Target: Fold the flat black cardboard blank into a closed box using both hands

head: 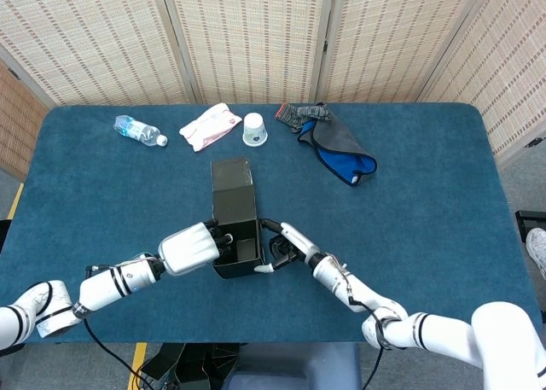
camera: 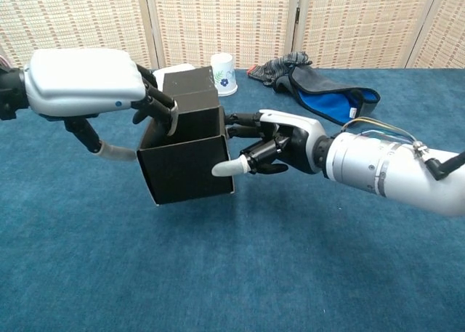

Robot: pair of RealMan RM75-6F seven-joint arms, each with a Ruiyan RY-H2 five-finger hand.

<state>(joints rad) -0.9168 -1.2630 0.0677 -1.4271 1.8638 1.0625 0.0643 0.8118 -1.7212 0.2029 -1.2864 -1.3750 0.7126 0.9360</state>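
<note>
We've got both hands on the open black box [camera: 187, 173] at mid-table.
Our left hand [camera: 87, 82] hooks its fingers [camera: 161, 105] over the left wall, gripping it; our right hand [camera: 280, 144] presses spread fingers [camera: 231, 168] against the right wall, the box tilted between them, its lid flap [head: 232, 174] lying beyond the fingertips.

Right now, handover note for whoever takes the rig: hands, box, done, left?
Left hand: fingers hooked over the left wall into the open black box, holding it.
Right hand: pressed against the box's right wall, thumb on the front corner.
Box: near the front middle of the blue table, walls up, top open, lid flap standing out behind.
Done: blank formed into a box body.
Left: fold the lid flap over and close it.
</note>
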